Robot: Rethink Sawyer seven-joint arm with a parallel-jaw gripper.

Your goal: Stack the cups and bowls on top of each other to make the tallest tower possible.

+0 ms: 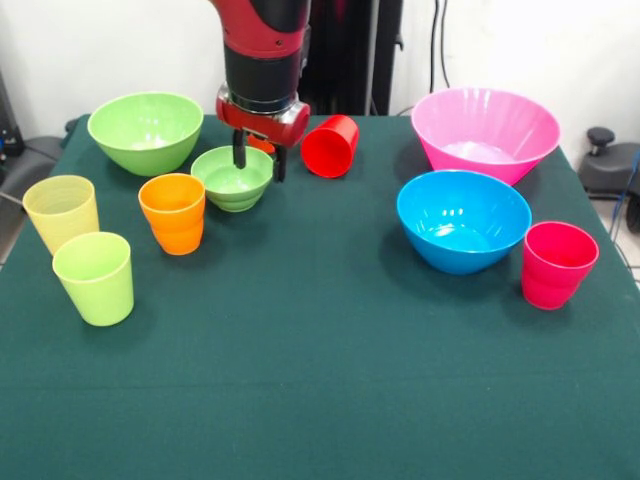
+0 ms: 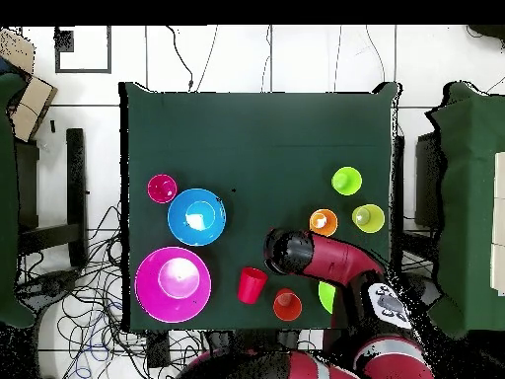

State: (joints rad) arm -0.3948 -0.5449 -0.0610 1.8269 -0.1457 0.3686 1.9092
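The lime cup (image 1: 94,277) stands upright nearest the camera, at the left of the green surface (image 1: 320,390). Just behind it, a little more to the left, stands the yellow cup (image 1: 61,211). To their right is an orange cup (image 1: 173,212), also upright. The small green bowl (image 1: 232,177) sits just right of this cup and a little farther back. The pincer (image 1: 259,156) hangs over the far rim of this bowl. Its two dark fingers (image 1: 239,150) are apart, one over the bowl and one at its right edge, and they hold nothing. Something orange shows between them, but I cannot tell what it is. A red cup (image 1: 331,145) lies on its side just right of the pincer. The big green bowl (image 1: 145,131) is at the far left. On the right side, the pink bowl (image 1: 485,132) is far, the blue bowl (image 1: 463,219) is in front of it, and a pinkish-red cup (image 1: 557,263) stands just right of the blue one. All of them stand apart on the surface, and nothing is stacked yet.
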